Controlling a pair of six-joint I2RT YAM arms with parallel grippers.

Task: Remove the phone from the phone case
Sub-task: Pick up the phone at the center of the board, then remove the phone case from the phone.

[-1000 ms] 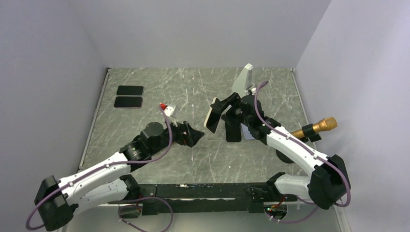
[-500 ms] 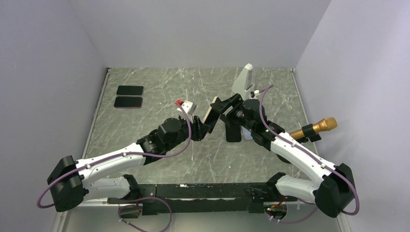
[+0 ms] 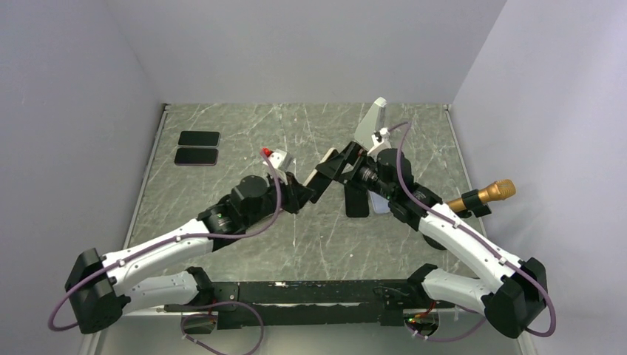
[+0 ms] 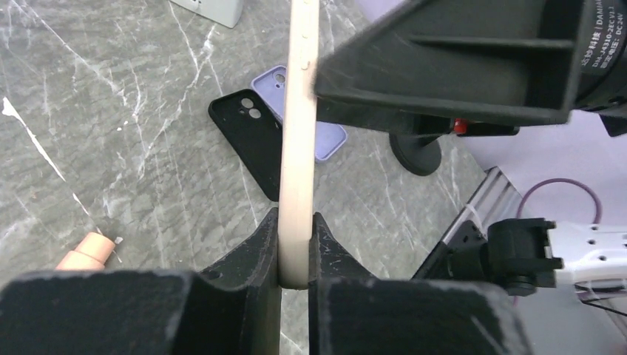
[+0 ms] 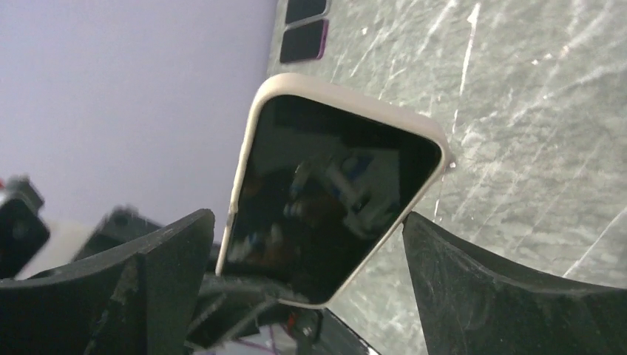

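The left gripper clamped one edge of the beige rubbery case, holding the black-screened phone inside it on edge in the air above the middle of the grey marbled tabletop. The right gripper stood spread wide around the phone, gripping nothing, seemingly poised for a fresh hold to peel the case away.

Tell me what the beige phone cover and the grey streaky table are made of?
The beige phone cover looks like matte silicone or soft plastic: dull, rounded edges. The grey streaky table looks like marble, or a print of it: white veins, smooth surface.
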